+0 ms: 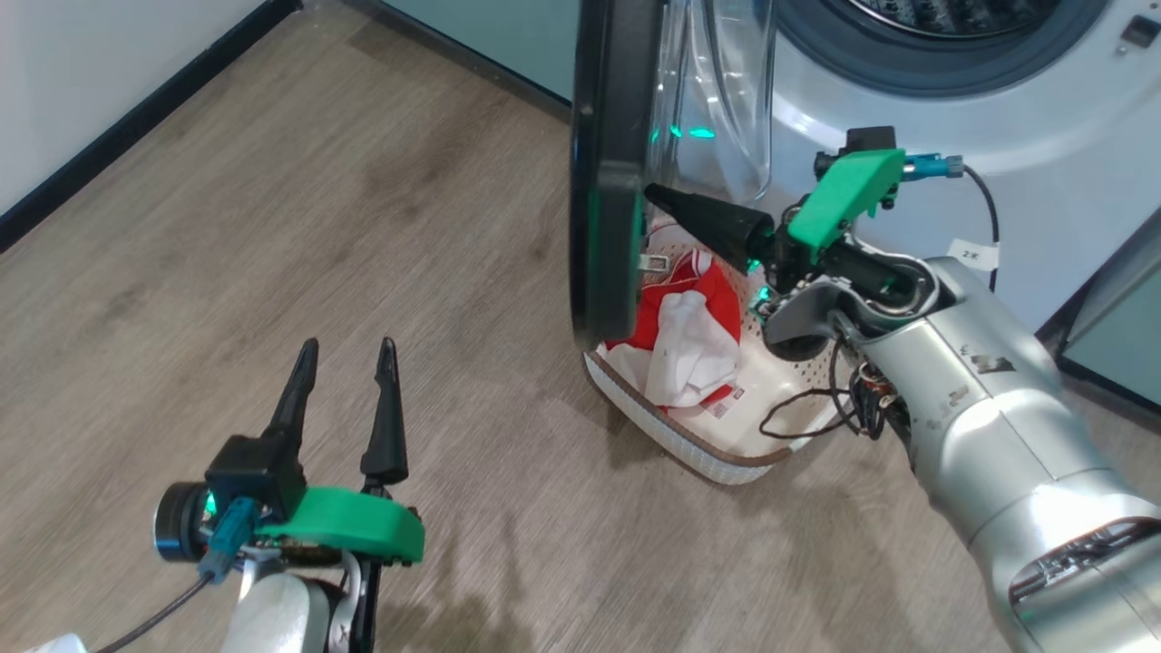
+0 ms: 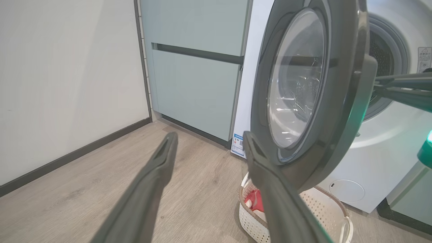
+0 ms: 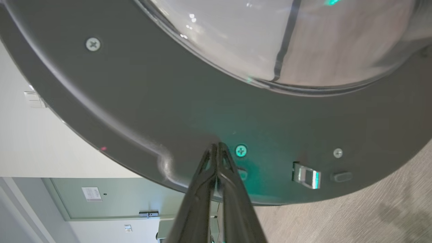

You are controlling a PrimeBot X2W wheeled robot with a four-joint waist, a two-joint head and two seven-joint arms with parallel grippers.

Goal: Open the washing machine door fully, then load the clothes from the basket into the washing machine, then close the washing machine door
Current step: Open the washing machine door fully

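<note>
The washing machine door, black-rimmed with a clear domed bowl, stands partly open and edge-on before the white washing machine. My right gripper is shut, its tips pressed against the door's inner black rim near a screw. Below it the cream basket sits on the floor with the red and white clothes inside. At the lower left my left gripper hangs open over bare floor with nothing in it. The door and the basket also appear in the left wrist view.
Pale green cabinets stand left of the washer, with a white wall and dark skirting beyond. Wood floor stretches open to the left. The basket lies directly under the door's swing. A black cable dangles from my right forearm above the basket.
</note>
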